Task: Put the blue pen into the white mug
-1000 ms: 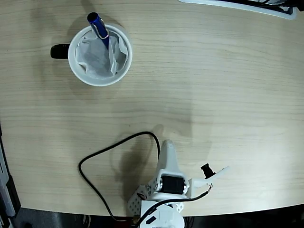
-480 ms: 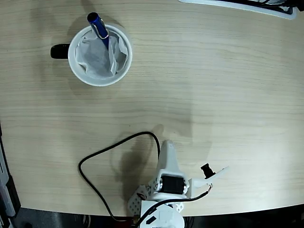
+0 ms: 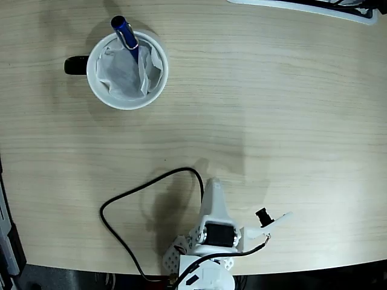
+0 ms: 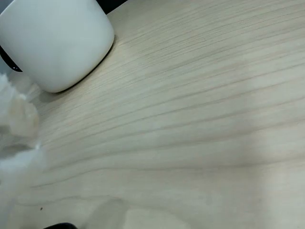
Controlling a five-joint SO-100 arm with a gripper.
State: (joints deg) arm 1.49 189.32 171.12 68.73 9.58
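Observation:
The white mug [image 3: 124, 105] stands at the upper left of the fixed view, its black handle [image 3: 76, 64] pointing left and crumpled white paper inside. The blue pen [image 3: 126, 35] stands tilted in the mug, leaning on the far rim with its silver clip showing. My gripper [image 3: 212, 184] is far from both, folded back near the table's bottom edge, and its jaws come to a single closed point holding nothing. In the wrist view the mug [image 4: 57, 43] fills the upper left corner and a blurred white finger [image 4: 16, 138] shows at the left edge.
A black cable [image 3: 121, 202] loops over the table left of the arm base [image 3: 202, 275]. A white-edged object [image 3: 302, 7] lies along the top right edge. Bare wooden tabletop [image 3: 272, 109] stretches between mug and arm.

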